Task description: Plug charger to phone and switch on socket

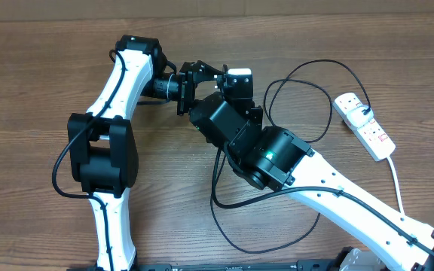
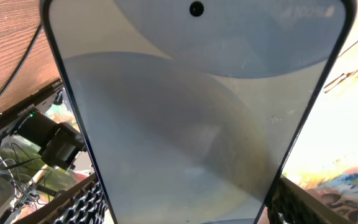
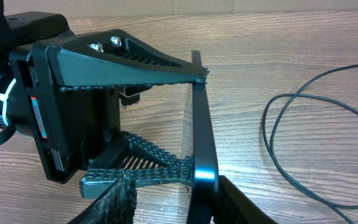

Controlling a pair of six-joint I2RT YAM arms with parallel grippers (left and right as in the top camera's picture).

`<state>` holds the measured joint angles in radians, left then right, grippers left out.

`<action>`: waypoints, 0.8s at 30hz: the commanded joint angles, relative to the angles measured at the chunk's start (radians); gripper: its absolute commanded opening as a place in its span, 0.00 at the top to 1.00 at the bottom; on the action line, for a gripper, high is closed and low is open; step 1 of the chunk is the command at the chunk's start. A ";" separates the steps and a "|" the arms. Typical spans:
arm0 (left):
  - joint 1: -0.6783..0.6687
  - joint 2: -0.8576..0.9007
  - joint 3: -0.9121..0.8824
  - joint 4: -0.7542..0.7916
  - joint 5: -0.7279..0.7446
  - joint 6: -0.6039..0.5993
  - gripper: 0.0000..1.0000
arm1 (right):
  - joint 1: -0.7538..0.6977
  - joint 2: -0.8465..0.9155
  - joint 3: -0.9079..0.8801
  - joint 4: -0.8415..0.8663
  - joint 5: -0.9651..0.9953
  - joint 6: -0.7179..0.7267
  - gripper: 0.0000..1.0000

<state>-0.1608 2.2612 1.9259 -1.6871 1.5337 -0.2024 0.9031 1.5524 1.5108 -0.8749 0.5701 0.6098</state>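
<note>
The phone (image 2: pixel 191 124) fills the left wrist view with a pale grey screen and a dark frame. My left gripper (image 2: pixel 188 208) is shut on its two long edges and holds it upright above the table. In the right wrist view the phone (image 3: pixel 202 137) is edge-on in the left gripper (image 3: pixel 196 121). My right gripper (image 3: pixel 179 202) is open around its near end, with one finger against it. The charger cable (image 1: pixel 330 109) loops loosely on the table and also shows in the right wrist view (image 3: pixel 265 127). Its connector tip is hidden. The socket (image 1: pixel 365 126) lies at the far right with something black on it.
Both arms meet at the table's middle back, the left gripper (image 1: pixel 202 75) beside the right gripper (image 1: pixel 232 94). More cable loops lie under the right arm. The strip's thick white cord (image 1: pixel 395 177) runs toward the front right.
</note>
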 commanded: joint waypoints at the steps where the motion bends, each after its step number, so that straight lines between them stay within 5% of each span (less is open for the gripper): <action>1: 0.010 0.005 0.027 -0.003 0.048 0.024 0.30 | -0.002 0.000 0.034 0.003 0.024 0.004 0.61; 24: 0.010 0.005 0.027 -0.003 0.048 0.023 0.30 | -0.002 0.002 0.034 -0.002 0.039 0.004 0.75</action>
<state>-0.1608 2.2612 1.9259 -1.6871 1.5337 -0.2020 0.9031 1.5524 1.5108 -0.8761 0.5915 0.6098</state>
